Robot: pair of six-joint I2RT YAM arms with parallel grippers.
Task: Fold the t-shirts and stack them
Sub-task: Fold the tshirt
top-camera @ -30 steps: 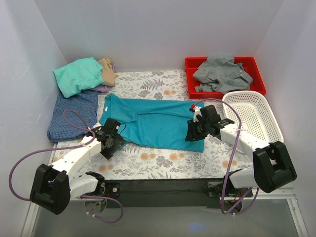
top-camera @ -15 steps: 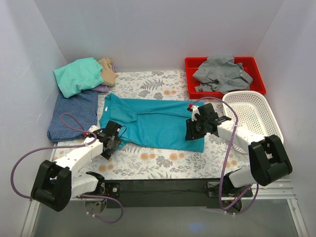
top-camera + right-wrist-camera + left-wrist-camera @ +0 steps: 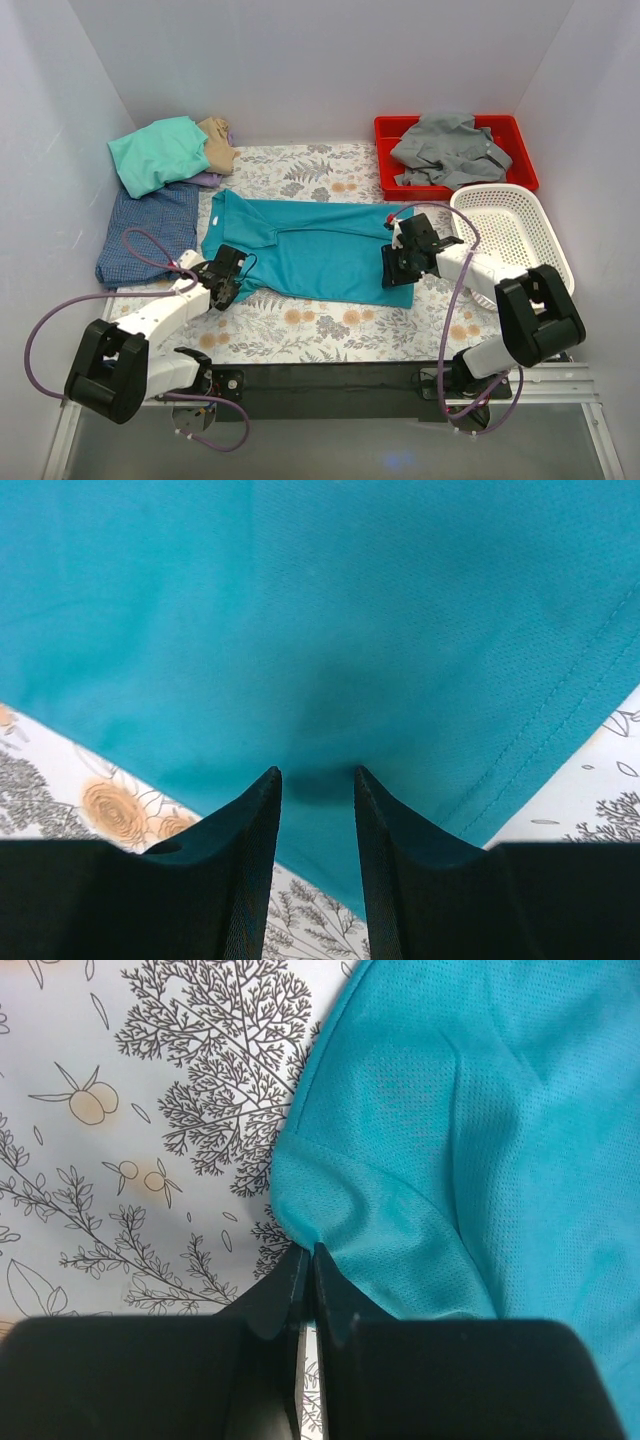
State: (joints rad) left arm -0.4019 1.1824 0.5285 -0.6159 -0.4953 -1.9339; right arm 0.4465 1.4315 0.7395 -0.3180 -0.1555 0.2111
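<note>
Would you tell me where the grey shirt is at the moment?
In the top view, the grey shirt lies crumpled in the red tray at the far right, behind the white basket.

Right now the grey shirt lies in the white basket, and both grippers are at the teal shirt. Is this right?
Not quite. The top view shows the grey shirt in the red tray, not the basket. The left gripper and right gripper are both at the teal shirt.
</note>
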